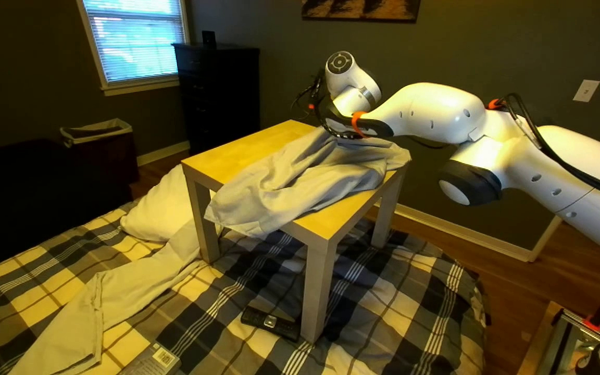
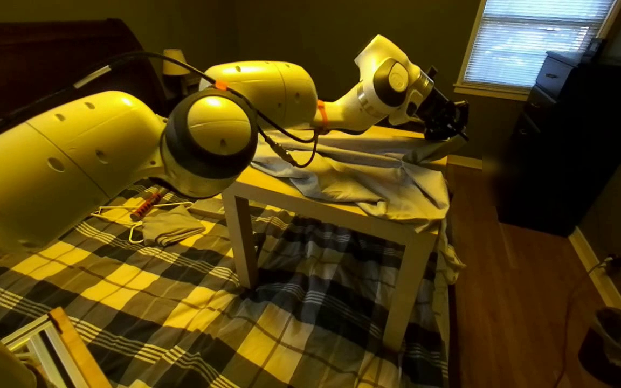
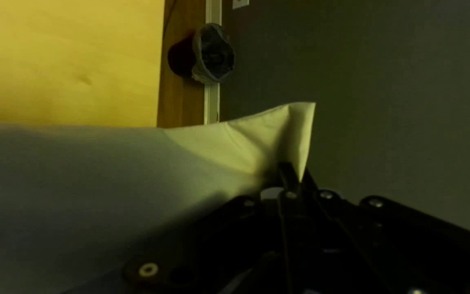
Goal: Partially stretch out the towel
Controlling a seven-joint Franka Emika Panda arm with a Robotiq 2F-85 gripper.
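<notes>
The pale grey-white towel [image 1: 300, 182] lies rumpled over part of the small yellow table [image 1: 245, 148], with one end hanging over the table's edge. In an exterior view the towel [image 2: 375, 178] runs along the table, and one part rises to my gripper [image 2: 459, 132] just past the table's end. In the wrist view the gripper's fingertips [image 3: 298, 175] are closed together on the towel's edge [image 3: 96, 196], with a small corner standing up beyond them. The raised stretch of towel spans left from the fingers in front of the tabletop. In an exterior view the arm hides the gripper.
The table stands on a bed with a plaid bedspread [image 1: 404, 307]. A white pillow [image 1: 159, 208] and a remote [image 1: 270, 322] lie by its legs. A dark dresser [image 2: 542, 140] stands beyond the table's end. A bin [image 3: 214, 53] is on the floor by the wall.
</notes>
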